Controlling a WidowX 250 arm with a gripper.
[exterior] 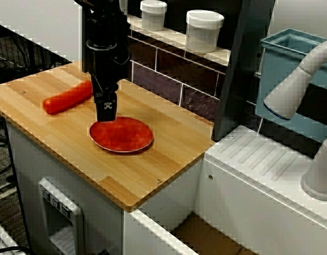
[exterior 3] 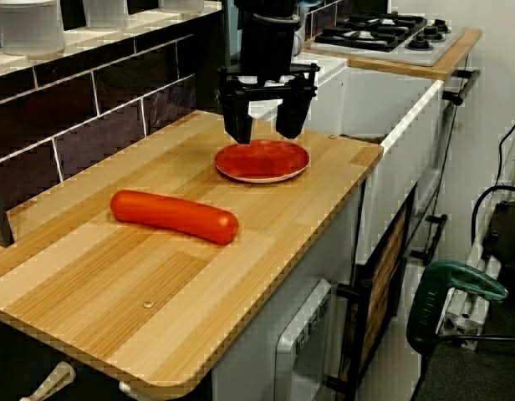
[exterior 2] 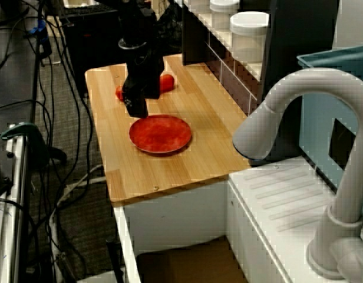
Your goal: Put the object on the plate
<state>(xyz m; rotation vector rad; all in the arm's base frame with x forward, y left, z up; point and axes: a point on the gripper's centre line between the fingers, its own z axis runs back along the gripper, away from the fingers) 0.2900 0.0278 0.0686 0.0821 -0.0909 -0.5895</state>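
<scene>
Pincer (exterior 3: 264,127) hangs w/ fingers spread apart, empty, right over red plate's (exterior 3: 262,161) back edge, while red-orange sausage (exterior 3: 174,215) lies flat on wooden countertop (exterior 3: 115,284), apart from plate.

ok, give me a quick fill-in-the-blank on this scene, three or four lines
1. The hand hangs open and holds ____.
2. The sausage lies on the ____, not on the plate.
3. The hand is right above the ____.
4. The three white jars stand on the ____ behind the counter.

Missing words: nothing; counter; plate; shelf
</scene>
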